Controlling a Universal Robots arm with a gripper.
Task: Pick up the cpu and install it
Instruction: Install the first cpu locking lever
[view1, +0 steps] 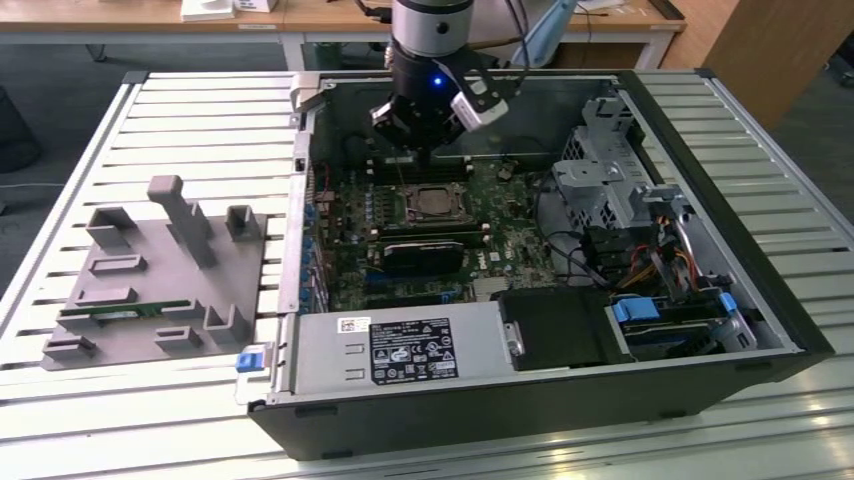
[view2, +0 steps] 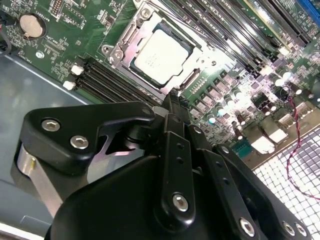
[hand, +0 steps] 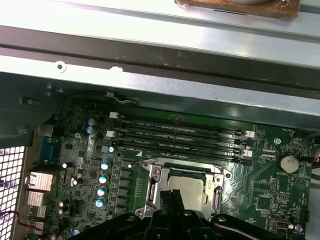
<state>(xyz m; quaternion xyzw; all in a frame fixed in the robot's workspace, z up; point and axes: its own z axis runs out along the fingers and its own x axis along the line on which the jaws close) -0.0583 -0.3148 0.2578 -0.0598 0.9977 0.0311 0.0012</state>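
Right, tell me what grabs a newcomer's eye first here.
The open computer case lying on the slatted table, its green motherboard exposed. Above it hangs the black gripper, and the silvery cpu sits in its socket just beyond the fingertips. A grey fixture block lies at the exterior view's left.

Arm (view1: 430, 25): silver-grey cylindrical wrist section above a black housing with a small blue light. Grey-white block fixed on its side, cable running up behind. Gripper (view2: 172, 102): matte black linkage bars, rounded edges, silver screw heads at the joints; brushed metal cylinder at one pivot.
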